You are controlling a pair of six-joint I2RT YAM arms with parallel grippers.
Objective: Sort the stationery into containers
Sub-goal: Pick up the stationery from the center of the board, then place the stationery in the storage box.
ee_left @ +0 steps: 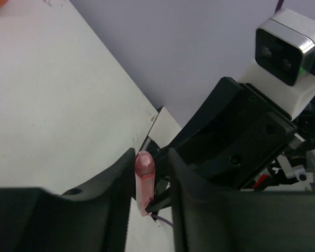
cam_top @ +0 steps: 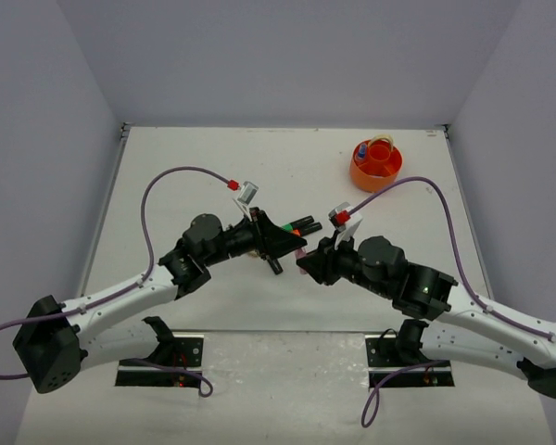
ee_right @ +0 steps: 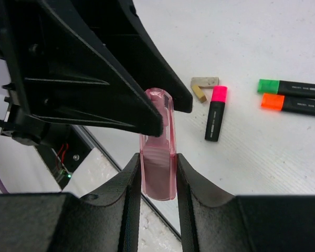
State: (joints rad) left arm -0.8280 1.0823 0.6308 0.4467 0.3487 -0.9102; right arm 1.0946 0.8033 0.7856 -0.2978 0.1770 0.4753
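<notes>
Pink eraser (ee_right: 158, 157) clamped in right jaws, left jaws close around top, grip unclear

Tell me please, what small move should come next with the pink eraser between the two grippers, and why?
Probably close the left gripper on the pink eraser before the right gripper lets go. The right gripper clamps one end of it in mid-air, while the left fingers only bracket the other end, and one of them seems not to touch it yet.
</notes>
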